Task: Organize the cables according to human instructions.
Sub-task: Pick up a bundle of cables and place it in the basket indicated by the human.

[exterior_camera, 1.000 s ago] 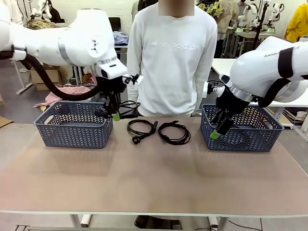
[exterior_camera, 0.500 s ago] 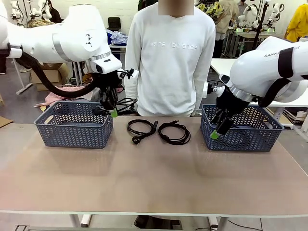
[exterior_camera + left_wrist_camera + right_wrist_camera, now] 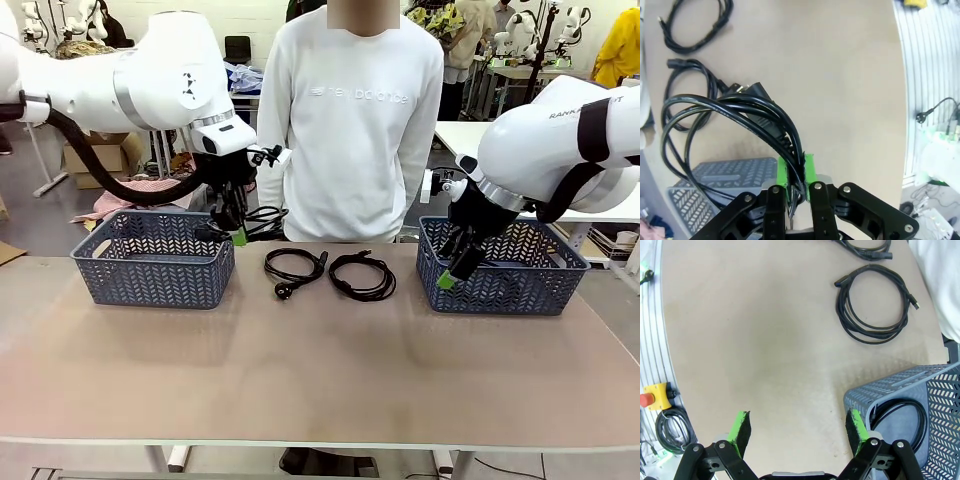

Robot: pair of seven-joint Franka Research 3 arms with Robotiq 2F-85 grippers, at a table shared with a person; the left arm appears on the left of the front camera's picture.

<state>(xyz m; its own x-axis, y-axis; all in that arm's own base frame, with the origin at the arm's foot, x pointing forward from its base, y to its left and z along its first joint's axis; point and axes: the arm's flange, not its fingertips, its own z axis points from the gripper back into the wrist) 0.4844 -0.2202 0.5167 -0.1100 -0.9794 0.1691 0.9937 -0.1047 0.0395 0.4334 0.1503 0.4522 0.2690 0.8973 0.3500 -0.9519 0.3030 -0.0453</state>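
My left gripper [image 3: 237, 237] is shut on a coiled black cable [image 3: 264, 220], hanging over the right end of the left basket [image 3: 150, 270]. In the left wrist view the cable [image 3: 730, 107] loops out from between the green pads [image 3: 810, 167], with the basket [image 3: 715, 170] below. Two more coiled cables [image 3: 294, 268] [image 3: 362, 275] lie on the table between the baskets. My right gripper [image 3: 452, 272] is open at the near left corner of the right basket [image 3: 505, 285], holding nothing [image 3: 797, 427]. A fourth cable [image 3: 900, 422] lies inside that basket [image 3: 900, 385].
A person in a white sweatshirt [image 3: 350, 120] stands at the far edge, behind the two loose cables. The near half of the table [image 3: 320, 370] is bare. A yellow box with a red button [image 3: 652, 392] sits beyond the table's edge.
My left gripper has shifted slightly up and to the left with the cable, and the arm has turned a little. The right arm and the cables on the table have not moved.
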